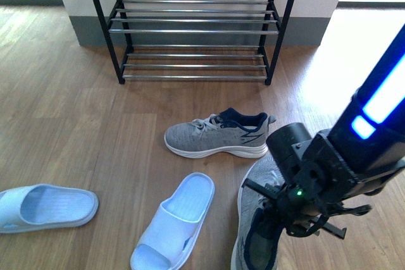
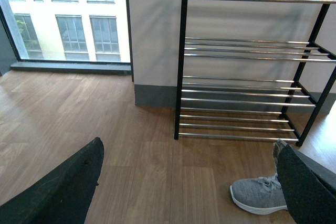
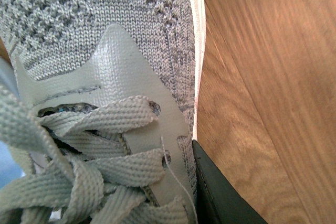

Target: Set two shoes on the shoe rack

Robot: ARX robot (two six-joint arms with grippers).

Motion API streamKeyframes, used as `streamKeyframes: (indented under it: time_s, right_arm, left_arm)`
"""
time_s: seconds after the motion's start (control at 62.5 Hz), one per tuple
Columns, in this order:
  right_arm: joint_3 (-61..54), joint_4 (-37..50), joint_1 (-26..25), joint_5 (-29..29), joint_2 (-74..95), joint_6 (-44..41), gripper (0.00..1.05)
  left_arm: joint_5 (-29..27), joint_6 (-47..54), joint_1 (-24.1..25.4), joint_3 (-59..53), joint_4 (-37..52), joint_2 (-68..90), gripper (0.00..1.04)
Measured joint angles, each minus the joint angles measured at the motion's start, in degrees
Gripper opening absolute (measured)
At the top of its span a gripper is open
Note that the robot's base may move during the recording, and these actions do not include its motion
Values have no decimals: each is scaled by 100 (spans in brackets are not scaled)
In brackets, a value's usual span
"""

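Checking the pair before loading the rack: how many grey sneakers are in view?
2. One grey sneaker lies on the floor before the shoe rack; the second sneaker is nearer the robot, partly hidden beneath the right pincer. No others show.

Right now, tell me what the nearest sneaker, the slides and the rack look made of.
Nearest sneaker: grey knit fabric upper, woven loops visible, with a smooth matte overlay at the laces, likely synthetic; white sole, probably foam or rubber. Slides: pale blue, one-piece, matte, seemingly moulded foam. Rack: shiny chrome-looking bars in a black frame, probably painted metal.
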Motion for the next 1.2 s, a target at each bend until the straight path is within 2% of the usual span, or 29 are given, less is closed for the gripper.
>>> streamKeyframes:
  time_s: [0.096, 0.208, 0.304, 0.48, 0.624, 0.752, 0.992, 1.2]
  right_arm:
    - [-754, 616, -240, 42, -861, -601, 2]
    - [-1823, 1097, -577, -170, -2275, -1318, 2]
    - [-2793, 979, -791, -527, -3742, -1943, 2]
    - [-3829, 284, -1025, -1220, -5921, -2861, 2]
    - [-4236, -472, -1172, -1672, -7622, -3429, 2]
    - [-4360, -844, -1207, -1856, -8778, -3707, 2]
    - [-4669, -754, -1399, -1810, -10174, -4054, 2]
    - [-4763, -754, -1440, -1742, -10303, -4155, 2]
  left_arm:
    - [0, 0, 0, 0, 0, 0, 95]
    - [0, 0, 0, 0, 0, 0, 95]
    - [0, 0, 0, 0, 0, 0, 95]
    - [0, 0, 0, 0, 0, 0, 95]
    - [0, 0, 0, 0, 0, 0, 95]
    - [0, 0, 0, 0, 0, 0, 95]
    - [0, 0, 0, 0, 0, 0, 95]
    - [0, 0, 0, 0, 0, 0, 95]
